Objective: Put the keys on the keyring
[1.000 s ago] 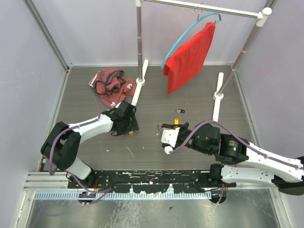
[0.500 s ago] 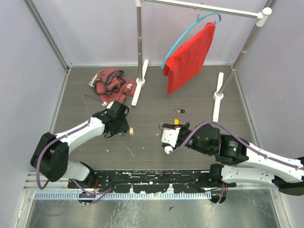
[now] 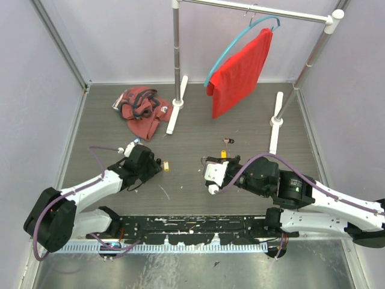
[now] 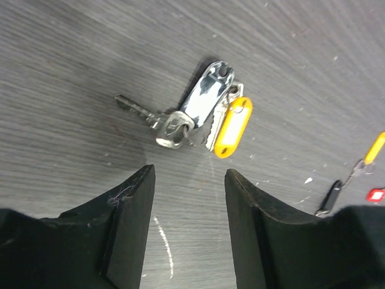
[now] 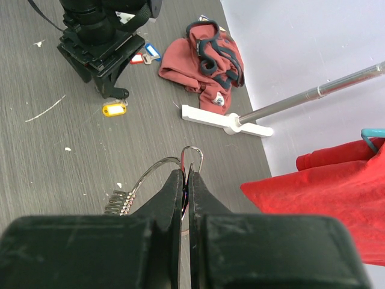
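- Top external view, lower left: left gripper (image 3: pixel 151 167) low over the grey table (image 3: pixel 96 120), pointing right, with the yellow-tagged key (image 3: pixel 165 164) just beside its tip.
- Left wrist view: left gripper (image 4: pixel 189 176) released, jaws partly open, nothing between them.
- Same view, centre: yellow-tagged key (image 4: pixel 231 127) lies flat on the table (image 4: pixel 72 72) just past the fingertips. It is bunched with a couple of silver keys, tag on the right of the bunch, one blade pointing left.
- Same view, far right edge: more keys (image 4: pixel 332 196) with black, yellow and red tags, well apart from the bunch.
- Top external, upper left of centre: red cloth (image 3: pixel 141 111) crumpled beside the white rack foot (image 3: pixel 174 117).
- Top external, centre: right gripper (image 3: pixel 207 164) points to the upper left, well apart from the left one. More keys (image 3: pixel 227 141) lie just above and to its right.
- Right wrist view, centre: right gripper (image 5: pixel 186 176) clenched on the keyring (image 5: pixel 194 154). A thin wire loop sticks out above the fingertips, and a second arc curves down left to a small coiled stack.
- The keyring does not touch the table.
- Right wrist view, lower right: red garment (image 5: pixel 337 192) fills the corner.
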You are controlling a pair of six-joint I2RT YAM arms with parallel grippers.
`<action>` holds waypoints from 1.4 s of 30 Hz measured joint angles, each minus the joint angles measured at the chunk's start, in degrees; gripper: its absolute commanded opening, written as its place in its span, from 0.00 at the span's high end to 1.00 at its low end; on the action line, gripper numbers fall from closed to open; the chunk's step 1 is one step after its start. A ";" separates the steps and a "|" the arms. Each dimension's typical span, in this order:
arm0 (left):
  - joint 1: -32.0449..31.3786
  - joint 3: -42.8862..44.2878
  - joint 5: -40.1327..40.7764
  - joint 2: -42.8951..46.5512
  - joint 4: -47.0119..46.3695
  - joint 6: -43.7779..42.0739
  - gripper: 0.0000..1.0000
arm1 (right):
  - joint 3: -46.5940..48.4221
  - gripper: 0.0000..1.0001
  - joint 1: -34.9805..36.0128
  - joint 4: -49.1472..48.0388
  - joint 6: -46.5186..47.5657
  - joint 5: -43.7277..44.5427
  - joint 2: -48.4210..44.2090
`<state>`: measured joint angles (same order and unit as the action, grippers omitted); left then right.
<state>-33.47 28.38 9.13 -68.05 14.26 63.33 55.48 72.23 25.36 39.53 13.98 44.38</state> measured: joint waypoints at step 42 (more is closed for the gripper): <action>0.17 -4.39 4.09 -1.01 -10.58 14.34 0.62 | 0.00 0.99 0.00 0.39 -0.68 0.48 -0.02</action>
<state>-33.30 23.99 13.21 -69.06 3.68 77.67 55.48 72.23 25.76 38.85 14.46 44.36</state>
